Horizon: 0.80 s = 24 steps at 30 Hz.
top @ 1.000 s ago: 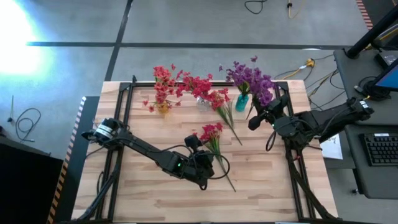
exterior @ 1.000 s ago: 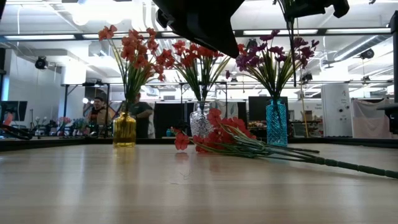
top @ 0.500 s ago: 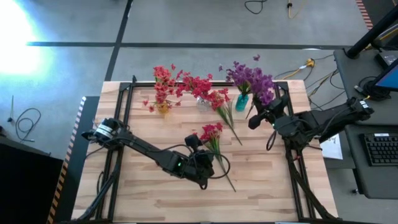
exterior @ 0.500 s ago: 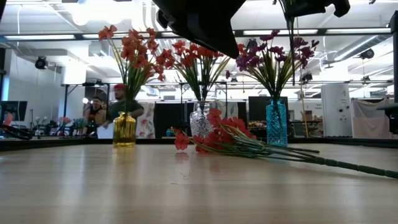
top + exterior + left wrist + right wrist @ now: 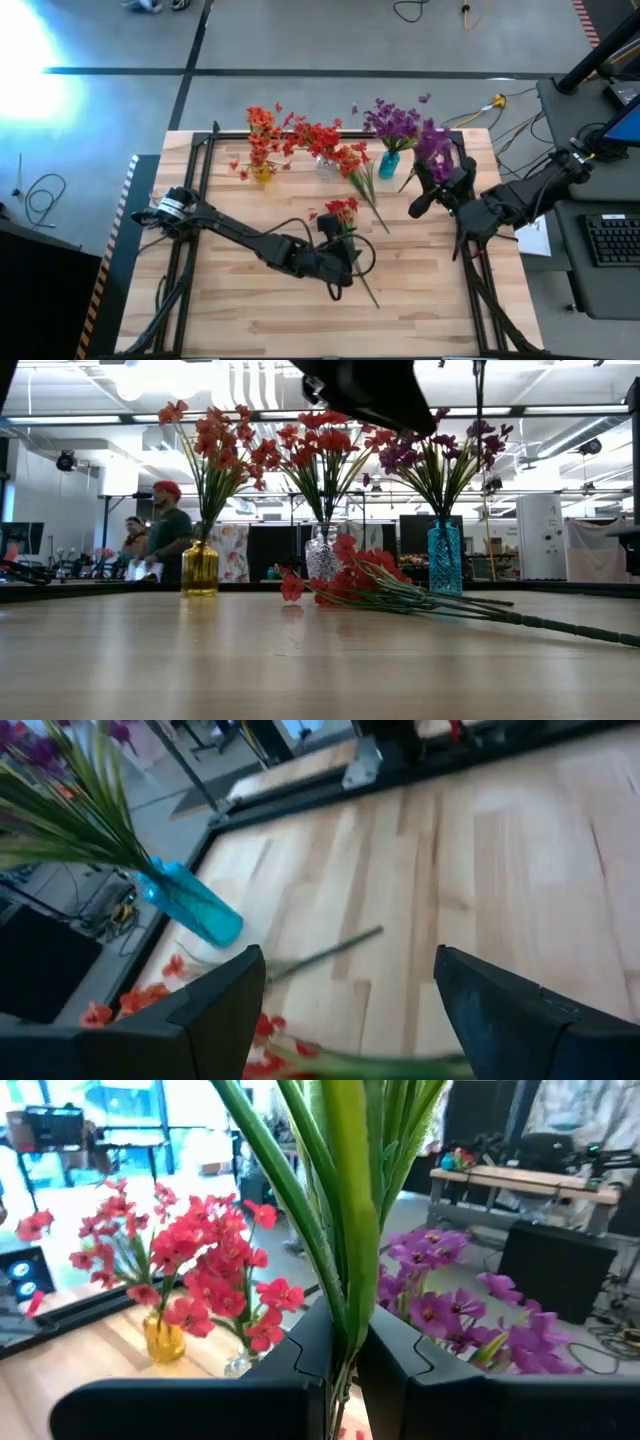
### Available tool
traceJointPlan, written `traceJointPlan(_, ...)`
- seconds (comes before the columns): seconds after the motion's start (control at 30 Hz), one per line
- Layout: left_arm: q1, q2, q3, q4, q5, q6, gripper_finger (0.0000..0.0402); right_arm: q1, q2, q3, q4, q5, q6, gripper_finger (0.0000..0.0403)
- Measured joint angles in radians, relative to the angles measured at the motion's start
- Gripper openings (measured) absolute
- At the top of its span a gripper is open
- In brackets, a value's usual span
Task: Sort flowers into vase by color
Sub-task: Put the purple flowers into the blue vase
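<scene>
Carrying a purple sprig in the right gripper, we judge the step in hand to be delivery to the teal vase, which stands just beside that gripper, toward the table's far edge.

- Right gripper: fingers pinched tight on the green stems; blossoms stand above it.
- Left gripper: fingers spread wide, holding nothing, hovering over the loose red sprigs lying on the table.
- Next move, in our judgement: line the stem ends over the teal vase's narrow mouth, lower, release.
- Other vases: yellow vase with orange-red flowers, clear vase with red.
- High view: places both arms.
- Right wrist view: shows the stems clamped.
- Low view: shows the vases and people beyond.
</scene>
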Motion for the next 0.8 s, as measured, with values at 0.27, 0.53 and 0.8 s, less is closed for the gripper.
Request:
traceJointPlan(0.27, 0.040, 0.007, -0.063, 0.234, 0.007, 0.041, 0.0276, 0.025, 0.002, -0.048, -0.004, 0.151, 0.048, 0.0028)
traceJointPlan(0.53, 0.067, 0.007, -0.193, 0.594, 0.007, 0.119, 0.0276, 0.023, -0.003, -0.099, -0.004, 0.211, 0.156, 0.0028)
traceJointPlan(0.8, 0.079, 0.008, -0.199, 0.607, 0.007, 0.105, 0.0276, 0.011, -0.003, -0.085, 0.003, 0.203, 0.166, 0.0028)
